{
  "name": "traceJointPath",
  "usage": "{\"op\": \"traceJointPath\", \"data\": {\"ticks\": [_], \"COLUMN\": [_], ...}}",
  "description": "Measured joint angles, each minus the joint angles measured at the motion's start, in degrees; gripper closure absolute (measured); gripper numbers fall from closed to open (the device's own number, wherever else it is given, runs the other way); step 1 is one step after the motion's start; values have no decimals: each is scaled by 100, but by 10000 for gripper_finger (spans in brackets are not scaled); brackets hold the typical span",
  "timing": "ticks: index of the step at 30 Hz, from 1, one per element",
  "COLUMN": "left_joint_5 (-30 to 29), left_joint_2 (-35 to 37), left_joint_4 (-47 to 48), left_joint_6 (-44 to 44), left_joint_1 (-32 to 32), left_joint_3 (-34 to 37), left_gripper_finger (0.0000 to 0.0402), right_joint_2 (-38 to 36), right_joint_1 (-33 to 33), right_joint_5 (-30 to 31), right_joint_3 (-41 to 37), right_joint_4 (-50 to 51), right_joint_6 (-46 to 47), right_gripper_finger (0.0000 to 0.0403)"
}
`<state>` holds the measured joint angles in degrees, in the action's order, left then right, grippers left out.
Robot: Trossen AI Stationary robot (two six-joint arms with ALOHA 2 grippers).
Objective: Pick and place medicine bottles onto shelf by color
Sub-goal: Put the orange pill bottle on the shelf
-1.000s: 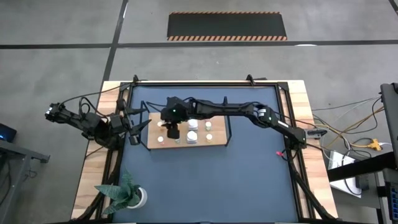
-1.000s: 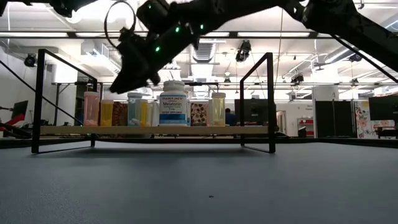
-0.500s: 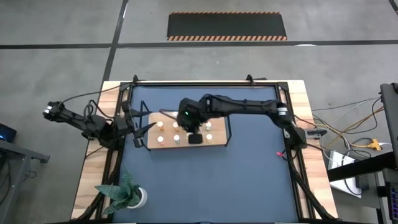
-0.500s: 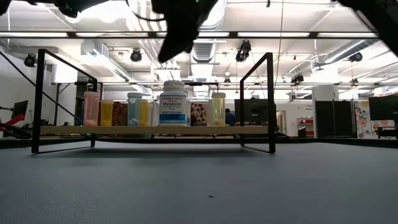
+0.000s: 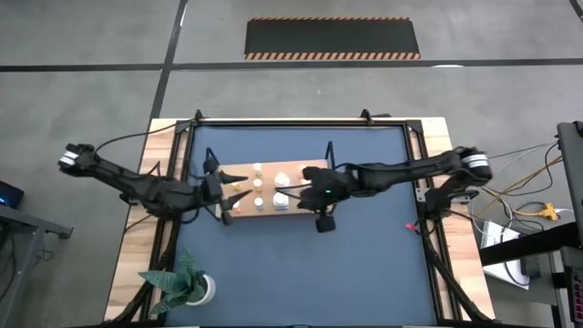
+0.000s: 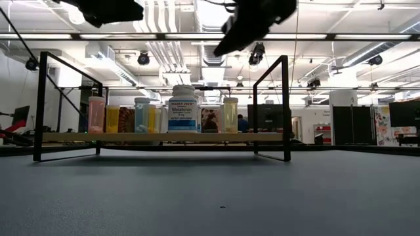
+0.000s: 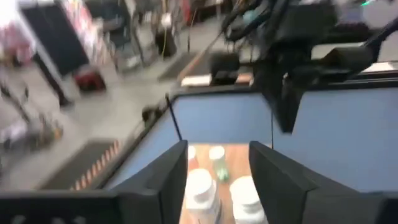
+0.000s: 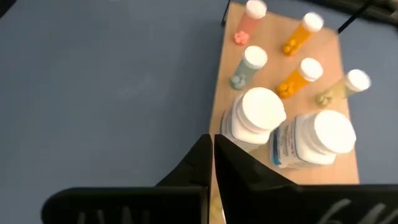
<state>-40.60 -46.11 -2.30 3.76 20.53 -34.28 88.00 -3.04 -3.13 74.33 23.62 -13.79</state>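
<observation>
**Fingers: right pressed together, left spread, both empty**

Fingers of right gripper (image 8: 211,163) touch each other, holding nothing, above the shelf's near edge. Left gripper (image 7: 217,165) fingers spread apart, empty, over the shelf's left end. Table (image 5: 364,264) carries shelf (image 5: 314,167). Bottles (image 8: 261,112) stand on the shelf, big white ones in the middle, small pink, orange, yellow ones to their sides.

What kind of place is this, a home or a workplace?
Most likely a workplace, a lab or workshop hall. The low view shows an open ceiling with bare pipes and strip lights; the high view shows a concrete floor with a hazard-striped mat and loose cables beside the table.
</observation>
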Motion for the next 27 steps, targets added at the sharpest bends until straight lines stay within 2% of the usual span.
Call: {"op": "traceJointPath", "data": {"ticks": [4,6,11,13,17,27], "left_joint_5": [49,368,1500,1709,1715,1802], "left_joint_2": [-551,-901,-1764,-2057,-2481,-2758], "left_joint_4": [2177,3482,5749,6174,6565,6578], "left_joint_6": [-1538,-2180,-2592,-2563,-2267,-2139], "left_joint_1": [-325,-547,-1297,-1620,-2047,-2129], "left_joint_3": [-864,-1351,-2251,-2449,-2627,-2623], "left_gripper_finger": [287,313,385,396,396,401], "right_joint_2": [-614,-853,-1367,-1509,-1710,-1789], "right_joint_1": [3,4,3,3,3,6], "right_joint_5": [28,37,25,28,28,21], "right_joint_3": [-902,-1293,-2073,-2290,-2661,-2938], "right_joint_4": [-793,-1193,-1929,-2113,-2441,-2590], "right_joint_6": [-95,-127,-216,-226,-212,-812], "right_gripper_finger": [394,394,394,394,394,394]}}
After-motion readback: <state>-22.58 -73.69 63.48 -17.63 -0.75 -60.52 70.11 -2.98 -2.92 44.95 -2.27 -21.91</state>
